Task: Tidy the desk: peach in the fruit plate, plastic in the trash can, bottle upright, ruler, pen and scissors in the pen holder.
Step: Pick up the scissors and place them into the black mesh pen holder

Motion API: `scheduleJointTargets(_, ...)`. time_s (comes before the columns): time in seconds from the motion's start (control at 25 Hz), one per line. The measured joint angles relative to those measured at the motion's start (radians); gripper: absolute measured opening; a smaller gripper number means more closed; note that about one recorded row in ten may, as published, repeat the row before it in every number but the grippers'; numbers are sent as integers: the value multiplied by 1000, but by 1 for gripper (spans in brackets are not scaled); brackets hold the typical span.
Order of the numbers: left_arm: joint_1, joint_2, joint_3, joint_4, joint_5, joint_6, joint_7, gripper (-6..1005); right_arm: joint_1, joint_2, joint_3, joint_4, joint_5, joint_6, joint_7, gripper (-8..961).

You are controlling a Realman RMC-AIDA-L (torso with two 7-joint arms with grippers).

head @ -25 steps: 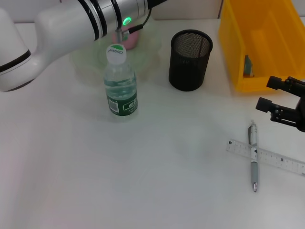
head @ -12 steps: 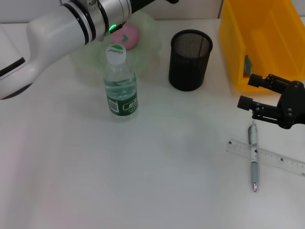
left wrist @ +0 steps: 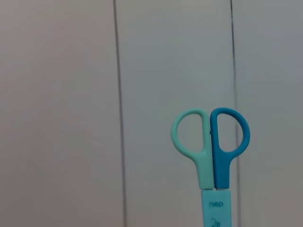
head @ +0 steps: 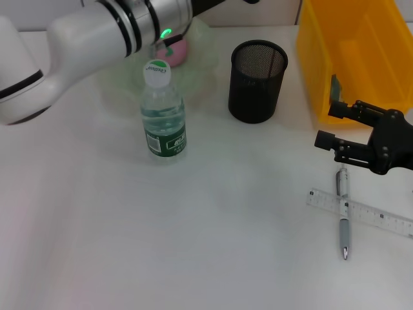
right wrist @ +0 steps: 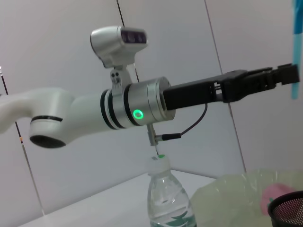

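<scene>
My left arm point(head: 97, 32) reaches over the back left of the desk and its gripper is past the top edge of the head view. The right wrist view shows that gripper point(right wrist: 284, 74) shut on the scissors point(right wrist: 296, 47), high in the air. The scissors' teal and blue handles point(left wrist: 210, 151) show in the left wrist view. My right gripper point(head: 328, 124) is open, just above the top end of the pen point(head: 343, 213), which lies across the ruler point(head: 364, 213). The bottle point(head: 163, 110) stands upright. The peach point(head: 174, 51) lies in the green fruit plate point(head: 200, 64). The black mesh pen holder point(head: 258, 81) stands to the right of the plate.
The yellow trash can point(head: 361, 51) stands at the back right with a grey-green piece point(head: 334, 89) inside it, close behind my right gripper. The bottle point(right wrist: 168, 198), plate point(right wrist: 236, 194) and pen holder rim point(right wrist: 289, 208) also show in the right wrist view.
My right gripper has moved left and a little toward the pen's top end, still open. My left arm has shifted slightly at the back, still holding the scissors.
</scene>
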Motion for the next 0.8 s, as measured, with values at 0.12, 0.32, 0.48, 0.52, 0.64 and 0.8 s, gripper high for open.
scheduleJointTargets(0.12,-12,0,6,8,31,1,-95,245,0,0,0,1,-1,3,0,779)
scheduleJointTargets(0.32,-36,1,9,63,239,-3,-388,247,0,0,0,2,-1,4,0,779)
scheduleJointTargets(0.48,-37,2,9,69,267,-11,-413,249,0,0,0,2,-1,6,-1,779)
scheduleJointTargets(0.52,-37,2,9,69,267,-12,-415,249,0,0,0,2,-1,6,-1,779)
scheduleJointTargets(0.64,-43,2,10,64,270,-17,-418,251,0,0,-7,2,0,11,-1,779)
scheduleJointTargets(0.8,-47,2,12,59,284,-33,-430,253,4,0,-14,2,4,18,-1,779)
